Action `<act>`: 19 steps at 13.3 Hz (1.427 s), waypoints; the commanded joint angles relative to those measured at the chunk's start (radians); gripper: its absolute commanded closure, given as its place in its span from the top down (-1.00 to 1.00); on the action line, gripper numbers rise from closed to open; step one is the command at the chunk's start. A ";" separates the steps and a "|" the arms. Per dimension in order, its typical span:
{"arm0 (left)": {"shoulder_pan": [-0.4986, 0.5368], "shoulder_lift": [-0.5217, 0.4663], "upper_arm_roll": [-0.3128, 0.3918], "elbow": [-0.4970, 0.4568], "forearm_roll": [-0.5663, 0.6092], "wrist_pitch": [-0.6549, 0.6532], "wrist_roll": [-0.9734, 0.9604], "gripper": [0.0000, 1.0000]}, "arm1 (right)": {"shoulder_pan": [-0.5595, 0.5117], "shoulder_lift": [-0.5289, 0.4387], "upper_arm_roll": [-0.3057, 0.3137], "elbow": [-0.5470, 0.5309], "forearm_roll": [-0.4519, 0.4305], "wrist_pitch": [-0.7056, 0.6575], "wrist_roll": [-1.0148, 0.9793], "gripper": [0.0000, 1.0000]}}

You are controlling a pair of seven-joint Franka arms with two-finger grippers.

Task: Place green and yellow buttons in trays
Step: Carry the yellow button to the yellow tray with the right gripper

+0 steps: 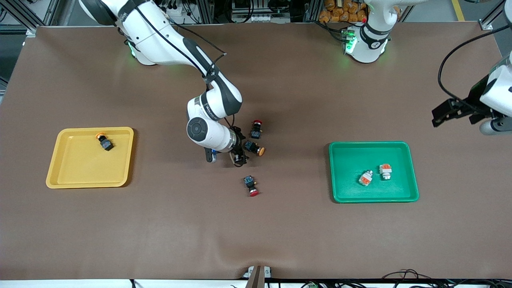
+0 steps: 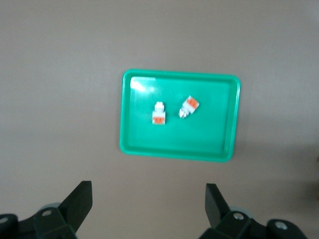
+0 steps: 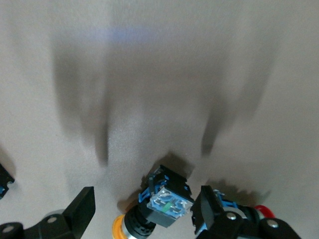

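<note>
From the high front camera, the right gripper [image 1: 234, 154] is low over the middle of the table, right at a yellow-capped button [image 1: 254, 148] lying on its side. That view hides the fingers under the wrist. The right wrist view fills this in: the jaws stand wide, one on each side of the same button [image 3: 162, 204], not pressing it. A red-capped switch [image 1: 256, 129] lies just farther from the camera, another red-capped one [image 1: 251, 186] nearer.

A second yellow-capped button [image 1: 104, 141] sits in the yellow tray [image 1: 60, 168] toward the right arm's end. The green tray [image 1: 344, 196] holds two white buttons [image 1: 385, 171], close together.

The left gripper [image 1: 456, 112] waits high above the table's edge; its wrist view shows the jaws spread wide and empty, looking down on the green tray [image 2: 224, 149].
</note>
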 commanded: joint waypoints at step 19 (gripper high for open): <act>0.048 -0.072 -0.018 -0.027 -0.028 -0.059 -0.037 1.00 | -0.162 -0.035 -0.011 0.131 -0.011 -0.449 -0.218 -1.00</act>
